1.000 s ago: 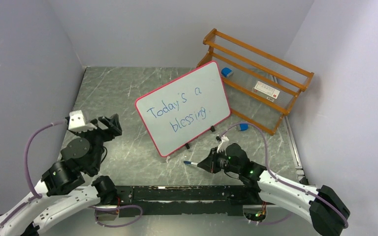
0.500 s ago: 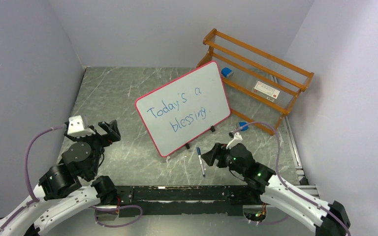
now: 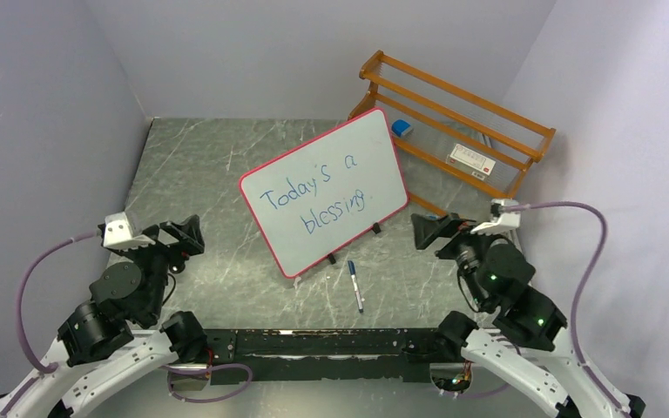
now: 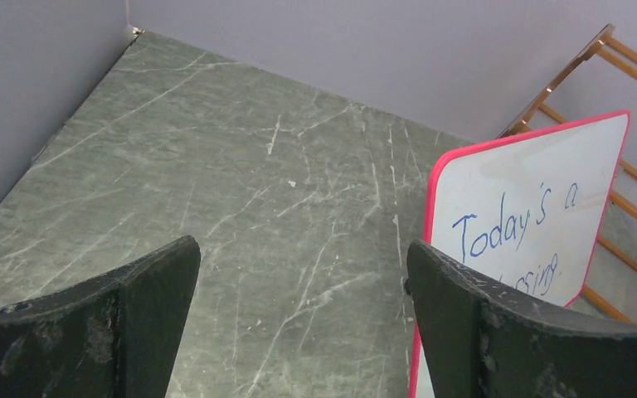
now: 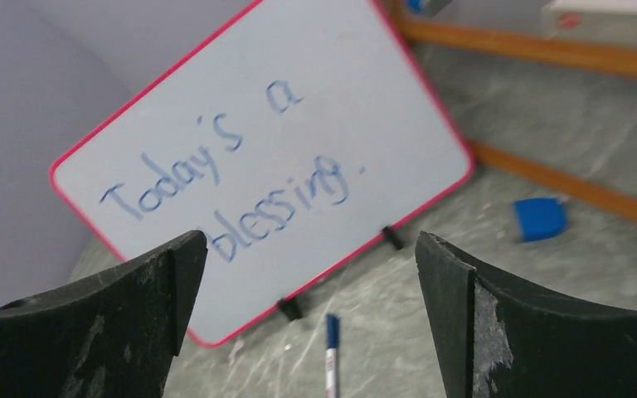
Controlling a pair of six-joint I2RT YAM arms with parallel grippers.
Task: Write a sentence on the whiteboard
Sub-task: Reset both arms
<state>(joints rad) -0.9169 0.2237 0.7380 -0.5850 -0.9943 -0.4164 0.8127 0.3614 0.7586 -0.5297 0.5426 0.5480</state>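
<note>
Now both sets of fingers stand apart and empty: right gripper (image 3: 424, 232) near the right edge, left gripper (image 3: 185, 233) near the left. Between them, mid-table, the whiteboard (image 3: 378, 141) leans with the sentence (image 3: 314, 198) apparently complete. A careless arm swing could topple it or smear ink. The right wrist view shows a blue block (image 5: 541, 218), as does the view from above.

The whiteboard (image 3: 324, 193) stands mid-table (image 3: 218, 174); a marker (image 3: 354, 286) lies just before it, a rack (image 3: 457, 131) behind it, to the right.

glossy whiteboard (image 3: 324, 193), wooden rack (image 3: 456, 135), marbled table (image 3: 209, 165)
</note>
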